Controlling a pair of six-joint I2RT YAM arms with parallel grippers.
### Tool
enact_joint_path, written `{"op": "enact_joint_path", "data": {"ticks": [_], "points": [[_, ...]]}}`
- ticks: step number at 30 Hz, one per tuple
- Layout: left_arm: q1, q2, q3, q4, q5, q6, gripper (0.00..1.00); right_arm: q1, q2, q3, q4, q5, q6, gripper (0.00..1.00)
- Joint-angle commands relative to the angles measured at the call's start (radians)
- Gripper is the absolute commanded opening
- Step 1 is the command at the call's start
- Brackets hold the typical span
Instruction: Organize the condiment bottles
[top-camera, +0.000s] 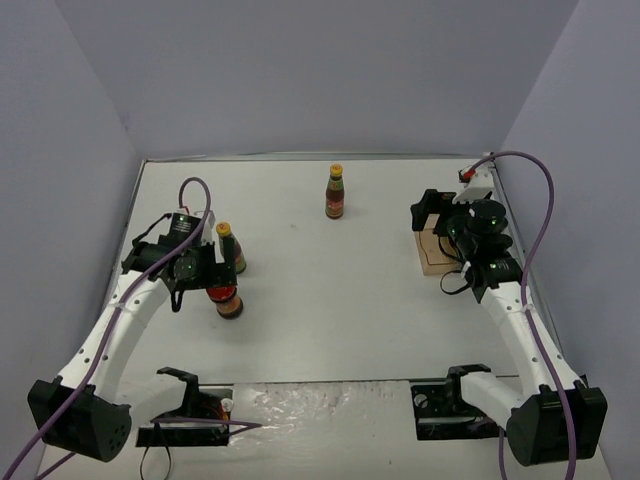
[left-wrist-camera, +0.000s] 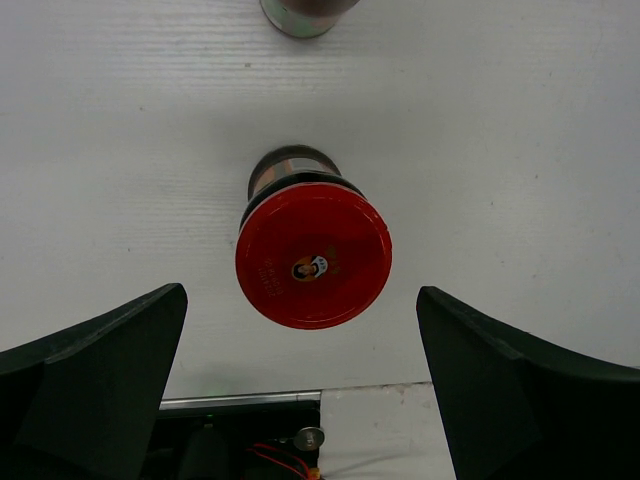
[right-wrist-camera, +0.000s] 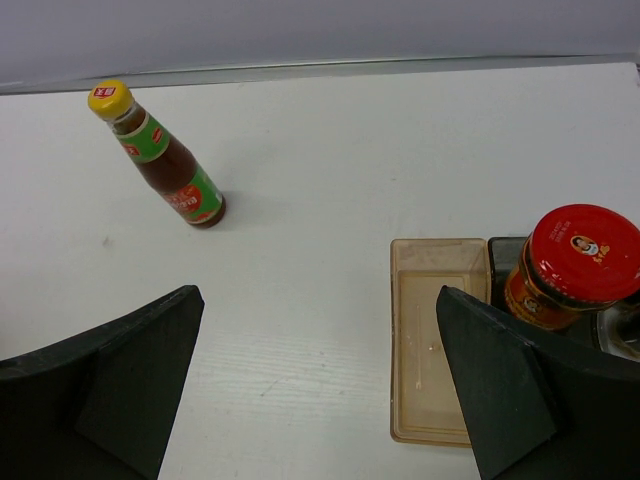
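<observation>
My left gripper is spread wide. Its two dark fingers stand either side of a red-lidded jar and touch neither the lid nor the glass, with bare table showing in the gaps on both sides. The jar stands upright under the wrist, lid up, with a small printed face at its centre. Just beyond it, at the top edge of the left wrist view, I can see the round foot of a tall bottle. From overhead this is the slim dark bottle with the yellow cap, standing just behind the jar on the left side of the table. My right gripper is also open and holds nothing; its fingers hang above the white surface. Below and to the right of them lies the clear brownish tray, and the compartment I can see has nothing in it. A second red-lidded jar stands upright just right of that compartment, on something dark, and I cannot tell whether that is part of the tray. Well apart from both arms, a second tall bottle with a yellow cap and a green and red label stands upright towards the far middle of the table.
</observation>
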Motion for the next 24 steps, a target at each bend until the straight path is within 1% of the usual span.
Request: {"op": "enact_joint_path", "data": {"ticks": [1, 6, 10, 18, 20, 22, 23, 24], "points": [[-0.012, 0.005, -0.014, 0.039, 0.017, -0.085, 0.97, 0.009, -0.047, -0.016, 0.064, -0.047, 0.018, 1.0], [-0.043, 0.038, -0.063, 0.09, -0.012, -0.138, 0.97, 0.009, -0.046, -0.031, 0.078, -0.063, 0.024, 1.0], [-0.086, 0.087, -0.064, 0.068, -0.112, -0.155, 0.97, 0.009, -0.051, -0.045, 0.087, -0.066, 0.029, 1.0], [-0.088, 0.113, -0.111, 0.12, -0.148, -0.175, 0.97, 0.009, -0.068, -0.064, 0.095, -0.064, 0.031, 1.0], [-0.088, 0.122, -0.107, 0.127, -0.158, -0.175, 0.92, 0.009, -0.07, -0.066, 0.096, -0.066, 0.032, 1.0], [-0.088, 0.127, -0.1, 0.133, -0.163, -0.175, 0.84, 0.009, -0.07, -0.067, 0.096, -0.069, 0.032, 1.0], [-0.088, 0.132, -0.096, 0.135, -0.162, -0.175, 0.81, 0.009, -0.071, -0.068, 0.096, -0.069, 0.034, 1.0], [-0.088, 0.136, -0.094, 0.135, -0.157, -0.175, 0.75, 0.008, -0.071, -0.069, 0.098, -0.068, 0.034, 1.0]]}}
